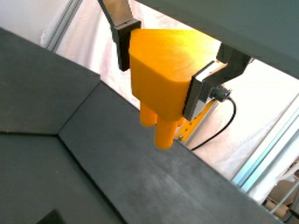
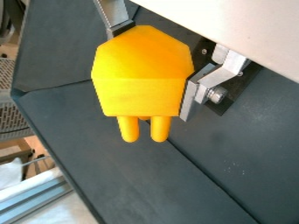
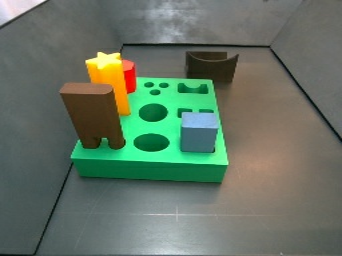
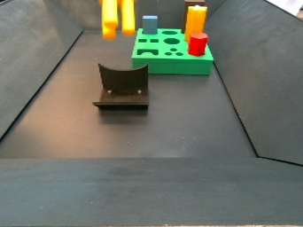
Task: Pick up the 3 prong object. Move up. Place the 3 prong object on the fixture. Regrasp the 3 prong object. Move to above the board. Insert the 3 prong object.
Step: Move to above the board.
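Observation:
In both wrist views my gripper (image 1: pixel 162 72) (image 2: pixel 152 61) is shut on the orange 3 prong object (image 1: pixel 163 74) (image 2: pixel 140 74). The fingers (image 1: pixel 121 51) clamp its wide pointed body and the prongs point down, well above the dark floor. In a side view only the prongs of the 3 prong object (image 4: pixel 116 18) show at the upper edge, in the air left of the green board (image 4: pixel 178 64) and beyond the fixture (image 4: pixel 122 87); the gripper is cut off there. The fixture (image 3: pixel 210 66) stands apart behind the board (image 3: pixel 154 165), its notch empty.
On the board stand a yellow star-topped post (image 3: pixel 107 80), a red cylinder (image 3: pixel 130 75), a tall brown arch block (image 3: pixel 91 115) and a blue cube (image 3: pixel 199 130). Three small round holes (image 3: pixel 156 88) are open. Sloped dark walls enclose the floor.

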